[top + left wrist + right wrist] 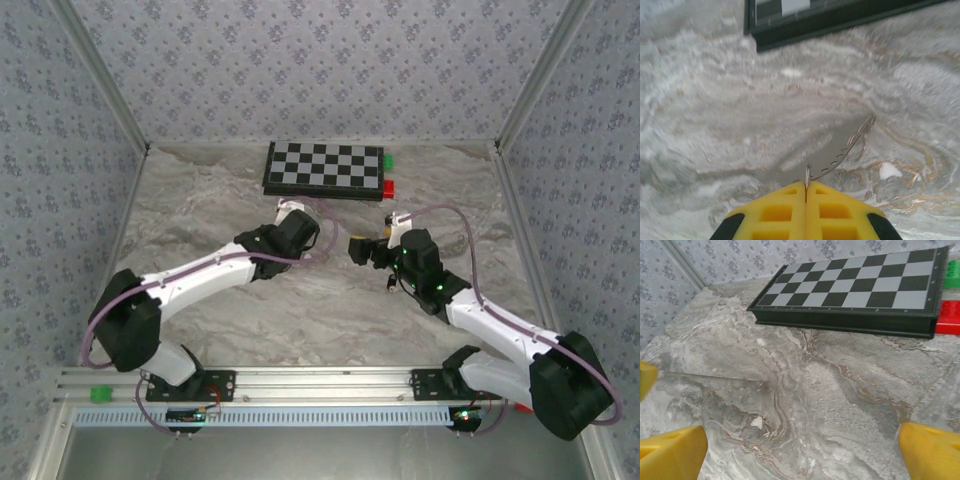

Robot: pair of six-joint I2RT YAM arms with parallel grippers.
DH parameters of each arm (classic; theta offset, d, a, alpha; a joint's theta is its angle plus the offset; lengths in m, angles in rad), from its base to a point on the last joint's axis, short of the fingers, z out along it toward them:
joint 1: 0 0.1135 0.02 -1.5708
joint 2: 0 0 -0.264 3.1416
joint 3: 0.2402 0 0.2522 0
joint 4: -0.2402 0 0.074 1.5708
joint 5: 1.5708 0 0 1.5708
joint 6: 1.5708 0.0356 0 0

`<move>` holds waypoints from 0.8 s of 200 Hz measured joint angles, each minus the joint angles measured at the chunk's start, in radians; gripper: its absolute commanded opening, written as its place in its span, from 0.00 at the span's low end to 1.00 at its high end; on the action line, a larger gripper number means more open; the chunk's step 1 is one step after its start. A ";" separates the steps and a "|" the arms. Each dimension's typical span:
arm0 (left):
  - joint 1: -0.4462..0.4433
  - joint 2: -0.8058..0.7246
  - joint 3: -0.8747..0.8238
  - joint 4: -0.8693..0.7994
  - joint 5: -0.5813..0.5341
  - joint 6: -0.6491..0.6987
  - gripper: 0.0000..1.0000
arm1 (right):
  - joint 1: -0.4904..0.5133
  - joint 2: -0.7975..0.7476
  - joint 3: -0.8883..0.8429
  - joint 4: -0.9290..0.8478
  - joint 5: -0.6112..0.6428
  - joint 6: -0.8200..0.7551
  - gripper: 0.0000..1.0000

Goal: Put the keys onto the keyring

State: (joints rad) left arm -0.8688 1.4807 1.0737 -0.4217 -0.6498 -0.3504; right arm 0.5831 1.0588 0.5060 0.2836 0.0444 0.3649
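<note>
- Left tool [806, 186] [292, 208]: yellow fingers pressed fully together, pinching one end of the keyring; it stood left of centre, just in front of the chessboard.
- Keyring [860, 136]: thin silver wire loop, running from the pinch away to the upper right over the bench [300, 310]. Whether the far end touched the surface or hung just above its shadow could not be told.
- Chessboard [325, 168]: closed, lying flat at the far edge, apart from both tools.
- Right tool [802, 432] [357, 248]: fingers spread wide, holding nothing, and aimed towards the left tool.
- Key: too small to make out with certainty.
- Green block [388, 161] and red block [389, 187]: against the board's right end, not needed.
- Step in hand, as judged: securing the ring. It would go best with the pinch kept firm at the very end, the loop held level and steady, and its free end turned towards the right tool so the key could be threaded on.
</note>
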 measured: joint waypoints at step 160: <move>0.070 -0.457 -0.227 0.302 0.529 0.236 0.00 | 0.000 -0.114 0.077 -0.007 -0.197 -0.048 0.61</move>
State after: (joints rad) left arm -0.7986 1.0237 0.8467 -0.1200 -0.1211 -0.1146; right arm 0.5835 0.9443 0.5831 0.2764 -0.1524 0.3164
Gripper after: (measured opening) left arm 0.045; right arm 0.665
